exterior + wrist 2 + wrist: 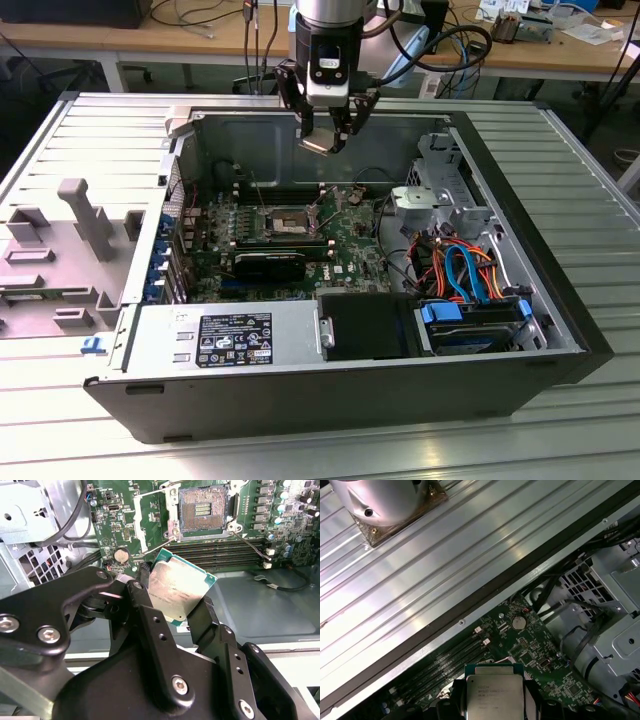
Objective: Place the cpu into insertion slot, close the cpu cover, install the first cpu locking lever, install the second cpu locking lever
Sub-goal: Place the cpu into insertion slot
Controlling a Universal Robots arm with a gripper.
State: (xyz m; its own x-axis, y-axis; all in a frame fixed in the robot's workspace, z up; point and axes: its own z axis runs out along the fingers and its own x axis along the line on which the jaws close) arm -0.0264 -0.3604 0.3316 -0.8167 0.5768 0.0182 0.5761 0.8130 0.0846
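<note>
My gripper [325, 138] hangs over the back part of the open computer case [560, 300], shut on the cpu [318, 144]. The cpu is a small square chip with a dull silver top and green edge, held by two opposite sides between the black fingers in both wrist views [177, 587] [494, 692]. The insertion slot [288, 220] [202, 510] lies uncovered on the green board below and ahead of the chip, its dark gold-tinted centre showing. The cpu cover [139, 527] stands swung open at the slot's side. Two thin wire levers [252, 542] stick out by the socket corners.
Long black memory slots [220, 555] run beside the socket. A black graphics card [270, 265], the power supply [225, 340], a drive bay with blue tabs [470, 325] and orange and blue cables [460, 265] fill the case. A grey fixture [85, 215] sits at the exterior view's left.
</note>
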